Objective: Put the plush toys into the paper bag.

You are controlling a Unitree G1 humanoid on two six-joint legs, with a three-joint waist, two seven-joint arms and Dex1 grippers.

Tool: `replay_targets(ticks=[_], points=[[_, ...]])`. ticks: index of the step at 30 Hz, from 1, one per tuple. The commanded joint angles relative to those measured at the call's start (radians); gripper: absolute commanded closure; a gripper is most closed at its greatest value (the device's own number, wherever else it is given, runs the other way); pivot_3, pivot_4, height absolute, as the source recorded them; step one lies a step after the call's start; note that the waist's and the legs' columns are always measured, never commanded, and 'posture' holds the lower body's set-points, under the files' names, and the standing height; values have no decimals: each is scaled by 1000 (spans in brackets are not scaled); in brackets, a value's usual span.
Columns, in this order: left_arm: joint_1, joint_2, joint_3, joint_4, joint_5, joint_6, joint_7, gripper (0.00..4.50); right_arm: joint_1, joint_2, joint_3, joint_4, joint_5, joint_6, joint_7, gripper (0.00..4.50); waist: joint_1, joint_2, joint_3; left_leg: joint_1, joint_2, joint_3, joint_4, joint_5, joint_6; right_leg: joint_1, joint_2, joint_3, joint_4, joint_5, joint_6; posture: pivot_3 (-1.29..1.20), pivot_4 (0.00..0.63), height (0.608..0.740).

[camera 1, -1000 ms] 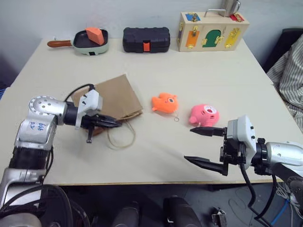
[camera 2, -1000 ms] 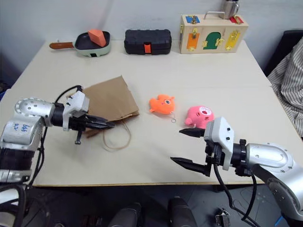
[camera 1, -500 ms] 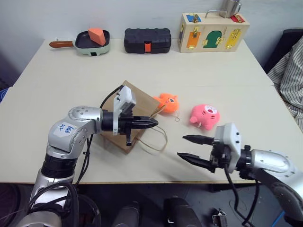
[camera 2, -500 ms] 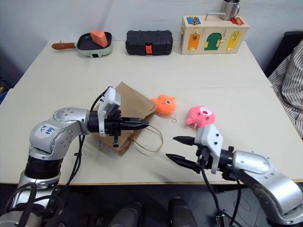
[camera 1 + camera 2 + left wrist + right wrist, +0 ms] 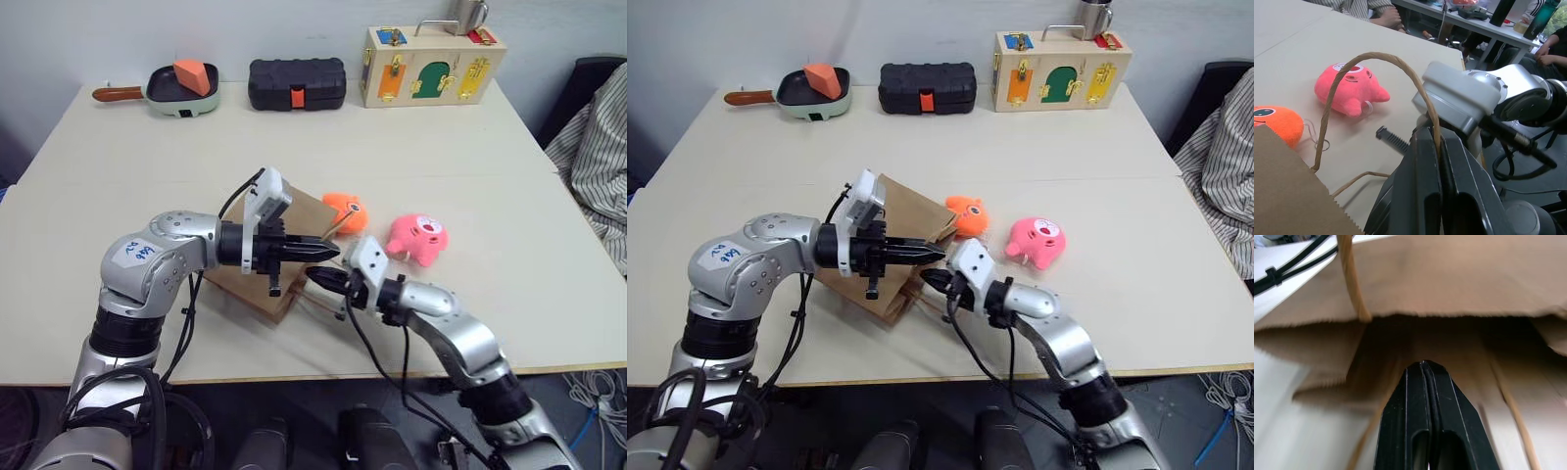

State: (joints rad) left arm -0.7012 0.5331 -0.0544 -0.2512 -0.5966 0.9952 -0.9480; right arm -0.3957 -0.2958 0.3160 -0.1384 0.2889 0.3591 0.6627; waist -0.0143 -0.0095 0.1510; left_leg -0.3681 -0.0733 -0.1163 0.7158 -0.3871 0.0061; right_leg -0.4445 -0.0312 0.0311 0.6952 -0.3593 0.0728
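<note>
The brown paper bag (image 5: 249, 290) lies on the table with its mouth lifted toward the toys. My left gripper (image 5: 329, 253) is shut on the bag's upper cord handle (image 5: 1400, 69) and holds it up, pointing level to the right. Just below it, my right gripper (image 5: 315, 278) is shut, its tip at the bag's open mouth (image 5: 1449, 333), with nothing seen between its fingers. The orange fish plush (image 5: 345, 209) lies right behind the bag's mouth. To its right, the pink pig plush (image 5: 416, 238) rests on the table.
Along the far edge stand a green pan holding an orange block (image 5: 181, 83), a black ribbed case (image 5: 297, 83) and a wooden latch box (image 5: 431, 64) with a metal cup (image 5: 468, 12) on top. A person in striped clothing (image 5: 598, 147) sits at the right.
My right gripper has swung left and forward to the bag's mouth and gone from open to shut. My left gripper carried the handle to the right a second ago, raising the bag's mouth, then stayed put.
</note>
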Motion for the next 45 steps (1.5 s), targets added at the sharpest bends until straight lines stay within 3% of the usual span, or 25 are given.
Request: replay_targets(ticks=[1, 6, 13, 18, 24, 28, 38, 45], points=[[-24, -10, -5, -20, -32, 0, 6, 4500, -79, 83, 27, 103, -51, -78, -12, 4464, -11, 0, 0, 0, 0, 0, 0, 0, 0, 0, 0, 0, 0, 0, 0, 0, 150, 740], [-38, -26, 19, -21, -61, 19, 33, 4500, -161, 179, 46, 308, -125, -183, -1, 4464, -28, 0, 0, 1, 0, 0, 0, 1, -1, -1, 0, -1, 2, 0, 0, 0, 150, 740], [-133, -47, 153, 10, -179, 155, 81, 4500, -210, 196, 75, 550, -237, -318, 38, 4464, -47, 0, 0, 0, -1, -5, 1, 1, -1, 0, -1, -3, 3, 0, 0, 0, 150, 740], [-150, -30, 151, 0, -222, 176, 95, 4500, -210, 179, 69, 559, -263, -350, 64, 4464, -70, 4, -3, 2, -1, -6, -1, 1, -1, 0, 0, -2, 5, 0, 0, 0, 150, 740], [-105, 11, 105, -8, -204, 132, 73, 4500, -250, 224, 13, 409, -151, -284, 129, 4464, -72, 4, -2, 2, -1, -7, 0, 1, -2, 0, 0, -2, 4, 0, 0, 0, 150, 740], [-84, 51, 115, -13, -246, 148, 38, 4500, -285, 244, 9, 417, -125, -259, 179, 4464, -72, 4, -2, 2, -1, -7, 0, 1, -2, 0, 0, -2, 4, 0, 0, 0, 150, 740], [-128, 58, 162, -12, -332, 160, 77, 4500, -329, 295, 114, 788, -350, -415, 77, 4464, -73, 5, -2, 3, -1, -7, -1, 1, -2, 0, 0, -2, 4, 0, 0, 0, 150, 740], [-174, 93, 220, 40, -375, 188, 94, 4500, -287, 254, 121, 778, -415, -468, 37, 4464, -69, 5, -3, 13, -1, -7, -3, 2, -3, 9, 0, -2, 3, 0, 0, 0, 150, 740]])
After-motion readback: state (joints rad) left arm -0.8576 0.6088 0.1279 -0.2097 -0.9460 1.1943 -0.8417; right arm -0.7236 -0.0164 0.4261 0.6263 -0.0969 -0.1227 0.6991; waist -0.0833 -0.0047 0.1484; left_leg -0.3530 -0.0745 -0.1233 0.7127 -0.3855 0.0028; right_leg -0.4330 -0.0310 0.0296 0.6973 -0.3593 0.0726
